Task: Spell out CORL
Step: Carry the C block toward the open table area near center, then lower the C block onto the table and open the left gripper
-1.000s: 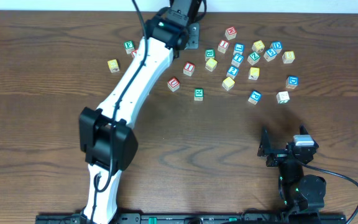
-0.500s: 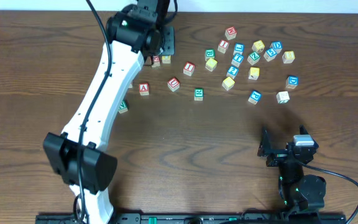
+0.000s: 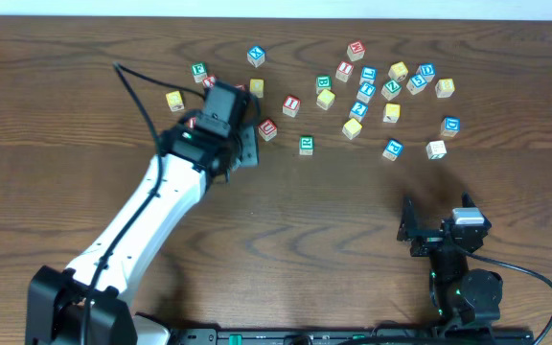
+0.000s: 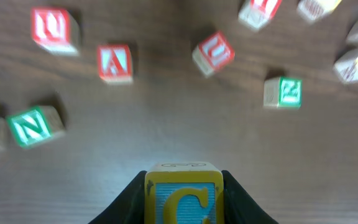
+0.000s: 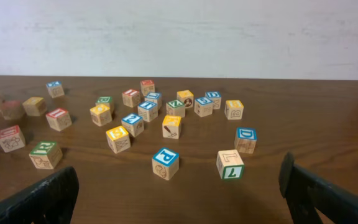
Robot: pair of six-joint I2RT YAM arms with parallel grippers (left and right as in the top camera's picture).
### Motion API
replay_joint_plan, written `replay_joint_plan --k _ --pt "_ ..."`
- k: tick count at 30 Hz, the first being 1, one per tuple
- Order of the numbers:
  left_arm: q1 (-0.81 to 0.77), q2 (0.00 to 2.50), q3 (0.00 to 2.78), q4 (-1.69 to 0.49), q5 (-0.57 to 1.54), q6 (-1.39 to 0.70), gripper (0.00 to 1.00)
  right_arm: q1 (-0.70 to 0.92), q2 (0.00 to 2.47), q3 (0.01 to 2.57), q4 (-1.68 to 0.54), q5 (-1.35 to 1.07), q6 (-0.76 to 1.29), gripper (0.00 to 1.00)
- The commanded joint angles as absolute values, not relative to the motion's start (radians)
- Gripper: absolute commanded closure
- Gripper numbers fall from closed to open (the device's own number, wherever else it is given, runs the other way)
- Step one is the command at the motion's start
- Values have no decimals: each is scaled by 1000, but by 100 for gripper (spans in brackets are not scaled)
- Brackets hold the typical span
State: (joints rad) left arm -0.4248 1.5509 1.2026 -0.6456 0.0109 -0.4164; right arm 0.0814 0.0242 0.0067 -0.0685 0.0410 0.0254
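1. A yellow "C" stands on the blue front face of the yellow-edged wooden cube (image 4: pixel 184 198), at the bottom edge of the left wrist view.
2. An "A" shows on the red-faced wooden cube (image 4: pixel 115 62) further up.
3. A "U" sits askew on the tilted red-faced wooden cube (image 4: pixel 214 53).
4. An "N" stands on the green-faced wooden cube (image 4: pixel 33 124) at the left.
5. In the right wrist view, a "P" marks the blue-topped wooden cube (image 5: pixel 165 162).
6. A "D" marks the second blue-topped wooden cube (image 5: pixel 246 139).
7. A "7" stands on the green-fronted pale wooden cube (image 5: pixel 230 165).
8. Some marks on the other cubes are too blurred or small to read.
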Motion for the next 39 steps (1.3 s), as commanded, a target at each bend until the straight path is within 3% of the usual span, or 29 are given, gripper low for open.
replay_joint_plan --k 1,17,26,39 --pt "-485 1548 1174 -638 -18 -482 92 76 20 6 -72 42 21 1" --pt "-548 1650 1053 -424 -91 -492 92 76 20 6 -72 42 21 1" --pt "-548 1787 1053 -371 -90 -486 92 76 20 6 -72 42 21 1" --pt "-548 1792 1051 -342 -90 -438 92 76 20 6 -72 42 21 1"
